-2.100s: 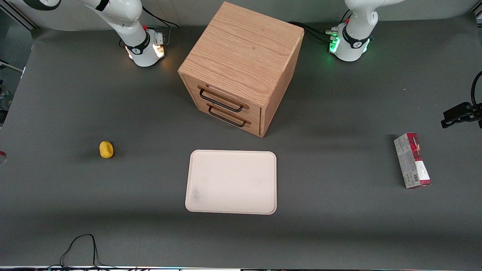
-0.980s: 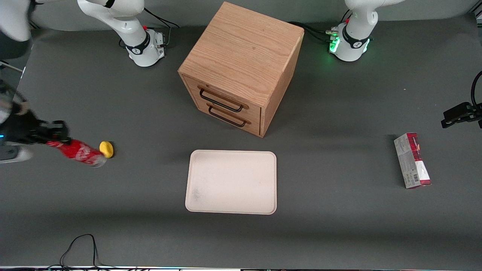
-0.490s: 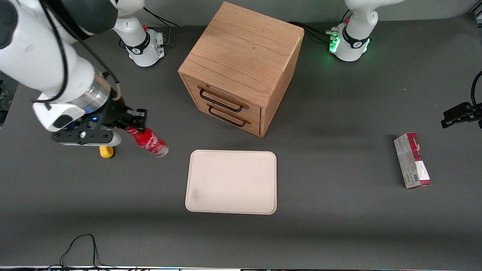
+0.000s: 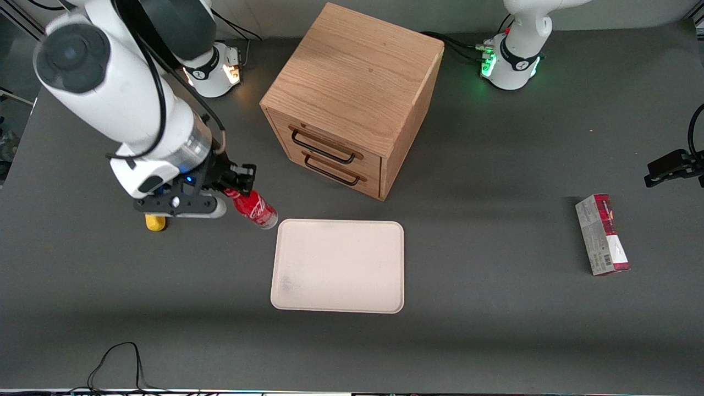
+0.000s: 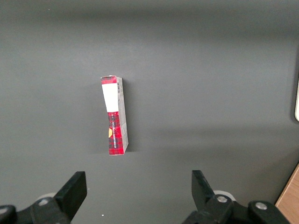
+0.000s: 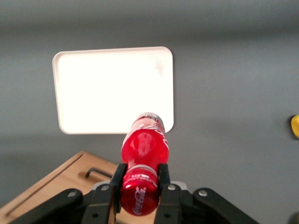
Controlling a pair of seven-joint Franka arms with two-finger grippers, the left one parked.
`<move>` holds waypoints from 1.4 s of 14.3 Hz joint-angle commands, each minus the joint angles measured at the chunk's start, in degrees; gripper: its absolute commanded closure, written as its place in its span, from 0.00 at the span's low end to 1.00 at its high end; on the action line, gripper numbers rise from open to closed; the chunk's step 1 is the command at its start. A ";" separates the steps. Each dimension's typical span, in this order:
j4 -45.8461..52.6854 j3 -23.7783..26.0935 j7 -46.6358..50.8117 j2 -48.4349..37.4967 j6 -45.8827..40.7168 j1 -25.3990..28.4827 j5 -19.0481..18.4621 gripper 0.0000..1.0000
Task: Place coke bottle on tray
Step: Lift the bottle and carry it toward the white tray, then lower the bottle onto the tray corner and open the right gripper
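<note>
My gripper [image 4: 236,184] is shut on the neck of the coke bottle [image 4: 256,208], a slim red bottle with white script. It holds the bottle tilted in the air, silvery base lowest, just off the tray's corner toward the working arm's end. In the right wrist view the fingers [image 6: 117,179] clamp the bottle [image 6: 145,144] just below its red cap, and its base points at the tray [image 6: 93,93]. The cream tray [image 4: 338,265] lies flat on the table, nearer the front camera than the cabinet.
A wooden drawer cabinet [image 4: 352,99] with two black handles stands farther from the camera than the tray. A small yellow object [image 4: 154,222] lies under my arm. A red-and-grey carton [image 4: 602,234] lies toward the parked arm's end.
My arm has come in from the working arm's end of the table, carrying the bottle past the yellow object to the tray's near corner.
</note>
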 commanded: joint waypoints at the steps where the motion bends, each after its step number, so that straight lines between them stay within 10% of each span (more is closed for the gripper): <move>1: 1.22 0.31 0.64 5.25 3.73 0.27 -3.59 1.00; 20: 0.43 -0.05 0.55 22.41 17.37 0.27 -9.40 1.00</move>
